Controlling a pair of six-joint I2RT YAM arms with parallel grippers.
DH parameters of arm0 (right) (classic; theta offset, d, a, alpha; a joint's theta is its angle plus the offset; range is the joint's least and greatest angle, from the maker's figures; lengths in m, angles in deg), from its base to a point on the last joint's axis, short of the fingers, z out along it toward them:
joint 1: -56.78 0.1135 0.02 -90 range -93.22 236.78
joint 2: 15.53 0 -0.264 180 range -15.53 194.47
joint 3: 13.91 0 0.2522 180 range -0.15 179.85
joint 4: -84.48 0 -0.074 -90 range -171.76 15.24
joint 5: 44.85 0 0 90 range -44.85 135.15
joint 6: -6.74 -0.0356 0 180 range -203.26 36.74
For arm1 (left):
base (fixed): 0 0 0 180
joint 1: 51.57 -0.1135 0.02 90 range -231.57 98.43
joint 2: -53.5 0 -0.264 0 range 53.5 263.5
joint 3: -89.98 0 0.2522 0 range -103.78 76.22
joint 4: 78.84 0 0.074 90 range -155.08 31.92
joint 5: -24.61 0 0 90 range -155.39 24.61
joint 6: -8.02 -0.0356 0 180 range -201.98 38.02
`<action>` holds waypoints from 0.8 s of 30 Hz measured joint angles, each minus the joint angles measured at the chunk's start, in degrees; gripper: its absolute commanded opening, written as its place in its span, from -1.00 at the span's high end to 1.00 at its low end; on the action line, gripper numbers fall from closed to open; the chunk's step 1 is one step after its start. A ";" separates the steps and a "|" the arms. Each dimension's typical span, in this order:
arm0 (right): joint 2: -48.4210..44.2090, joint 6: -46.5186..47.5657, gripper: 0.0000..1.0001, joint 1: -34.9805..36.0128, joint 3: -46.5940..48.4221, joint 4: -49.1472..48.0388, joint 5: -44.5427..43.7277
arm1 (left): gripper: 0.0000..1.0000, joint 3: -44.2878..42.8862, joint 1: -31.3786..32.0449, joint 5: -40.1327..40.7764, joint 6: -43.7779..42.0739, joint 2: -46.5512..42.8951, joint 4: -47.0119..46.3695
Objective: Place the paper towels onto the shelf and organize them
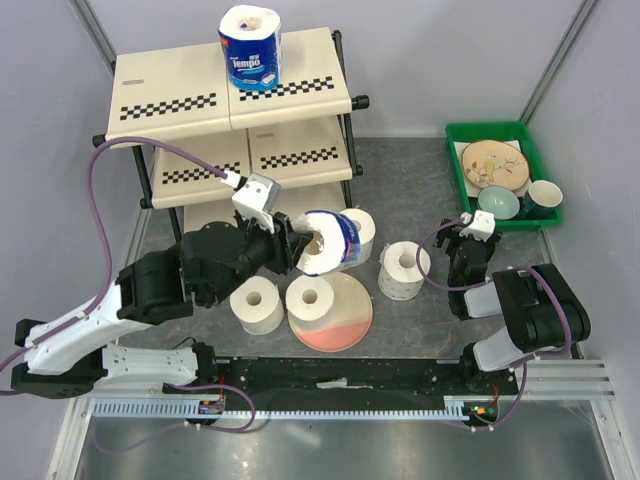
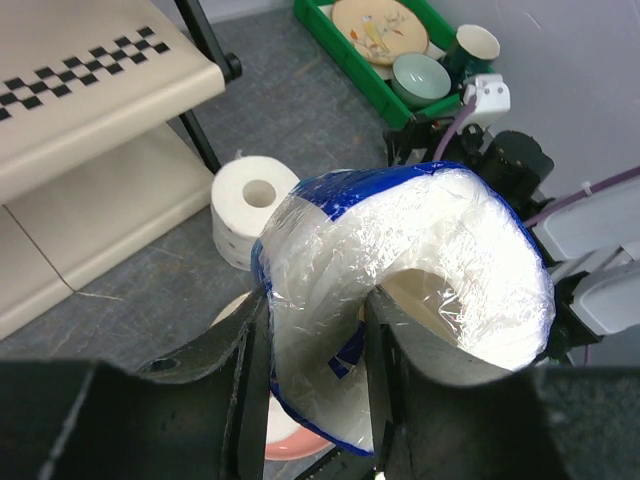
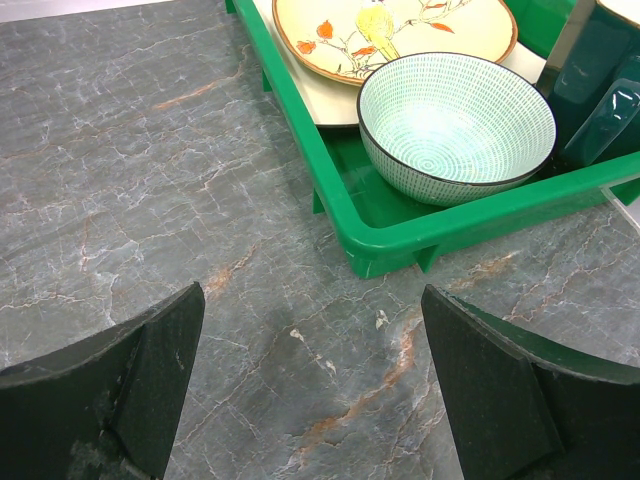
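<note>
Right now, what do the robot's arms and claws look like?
The left arm and right arm are chunky black links with white shells near their bases. A thin purple cable loops along each one. The left claw and right claw each have two flat black fingers, with a small pale camera box behind.

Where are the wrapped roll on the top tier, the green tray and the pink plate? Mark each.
wrapped roll on the top tier (image 1: 250, 62): top external view, its blue wrapper.
green tray (image 3: 470, 215): right wrist view, its near wall.
pink plate (image 1: 350, 318): top external view, its bare right part.
</note>
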 measured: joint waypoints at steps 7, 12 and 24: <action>0.02 0.00 -0.96 0.00 0.00 0.00 0.00 | 0.32 -3.08 0.02 7.37 -5.20 -0.52 -0.24; 0.02 0.00 -0.96 0.00 0.00 0.00 0.00 | 0.33 -7.10 0.04 11.91 -10.25 -1.73 -0.85; 0.02 0.00 -0.96 0.00 0.00 0.07 0.07 | 0.32 -16.00 0.02 22.23 -28.83 -4.24 -12.41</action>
